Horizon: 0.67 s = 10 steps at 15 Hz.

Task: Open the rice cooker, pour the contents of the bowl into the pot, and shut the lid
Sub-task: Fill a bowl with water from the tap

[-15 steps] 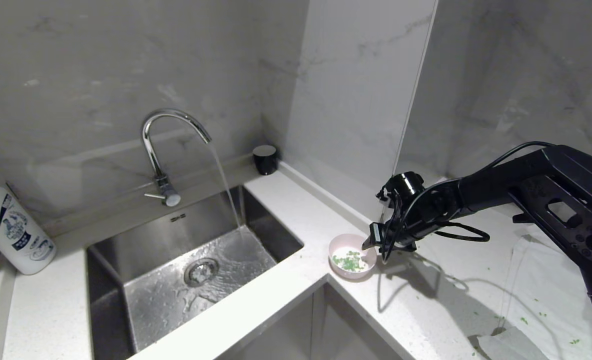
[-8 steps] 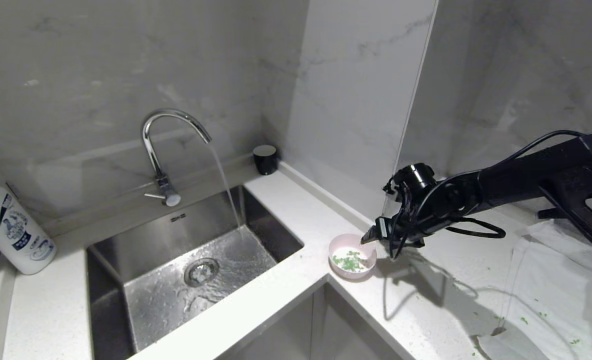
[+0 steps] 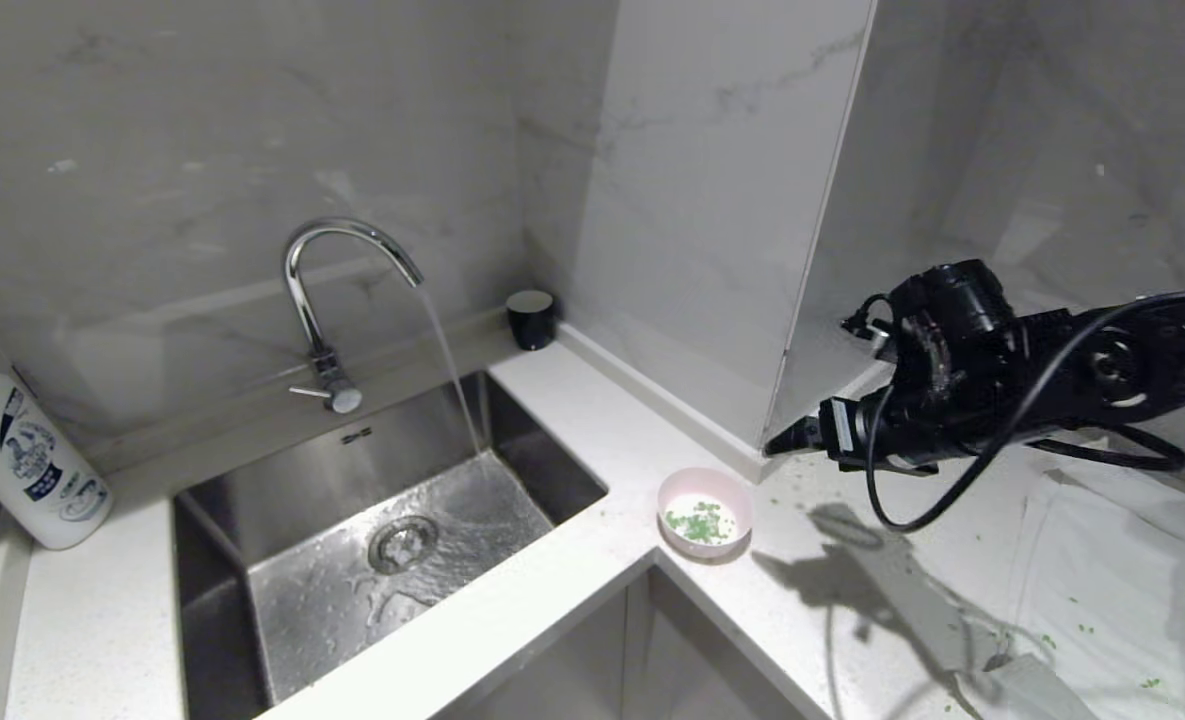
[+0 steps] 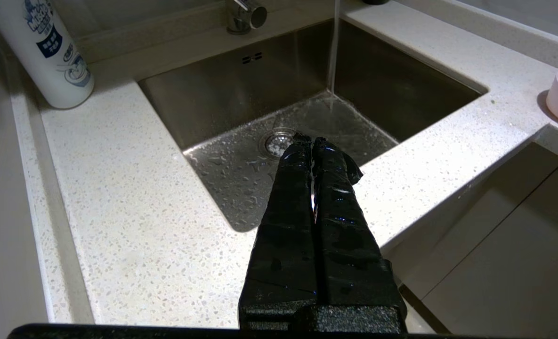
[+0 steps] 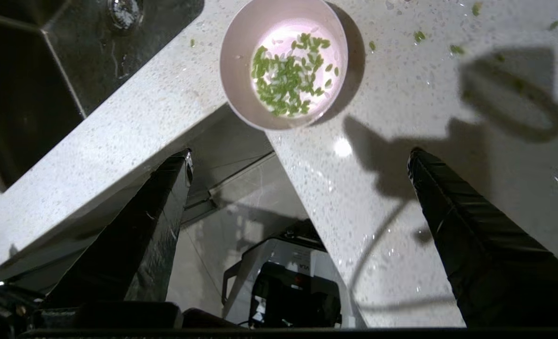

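The pale pink bowl stands on the white counter by its inner corner, with chopped green contents on its white bottom. My right gripper hovers above and to the right of the bowl, clear of it. In the right wrist view the right gripper is wide open and empty, with the bowl and its green bits ahead of the fingertips. My left gripper is shut and empty, parked over the sink's front edge. The rice cooker, its pot and its lid are out of view.
Water runs from the faucet into the steel sink. A white bottle stands at far left and a black cup in the back corner. A wall pillar rises behind the bowl. A white cloth with stray green bits lies at right.
My right gripper has opened, come off the bowl's rim, and risen and drawn back to the right. The bowl stays where it was. The left arm has not moved.
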Available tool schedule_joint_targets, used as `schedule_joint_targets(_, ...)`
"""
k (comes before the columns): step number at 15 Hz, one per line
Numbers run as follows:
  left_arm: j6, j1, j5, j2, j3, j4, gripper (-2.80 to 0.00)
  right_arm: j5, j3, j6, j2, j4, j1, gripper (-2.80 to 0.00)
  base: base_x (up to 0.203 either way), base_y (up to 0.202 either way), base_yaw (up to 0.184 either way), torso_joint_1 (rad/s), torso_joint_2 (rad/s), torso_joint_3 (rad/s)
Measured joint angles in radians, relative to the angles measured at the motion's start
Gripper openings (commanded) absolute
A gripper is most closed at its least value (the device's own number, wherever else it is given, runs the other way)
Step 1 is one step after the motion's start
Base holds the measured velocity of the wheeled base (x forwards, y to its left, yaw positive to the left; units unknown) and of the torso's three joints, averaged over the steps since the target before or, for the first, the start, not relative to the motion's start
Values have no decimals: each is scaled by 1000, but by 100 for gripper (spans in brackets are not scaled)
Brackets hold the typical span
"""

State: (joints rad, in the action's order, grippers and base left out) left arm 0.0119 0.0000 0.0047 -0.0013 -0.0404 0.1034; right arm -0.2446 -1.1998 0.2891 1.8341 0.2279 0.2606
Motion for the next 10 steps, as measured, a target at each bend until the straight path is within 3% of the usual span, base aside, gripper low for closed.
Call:
schedule_joint_targets(4, 3, 1, -2, 0, -1, 3, -280, 47, 156, -6, -227, -2, -4, 0, 0, 0, 0, 0, 0, 0)
schedule_joint_targets(8, 3, 0, -2, 0, -2, 3, -280, 200, 239, -27, -449, -6, -10, 0, 0, 0, 0, 0, 0, 0)
schedule_joint_targets(10, 3, 0, -2, 0, -1, 2, -280, 305, 253, -83, -565, -5, -16, 0, 0, 0, 0, 0, 0, 0)
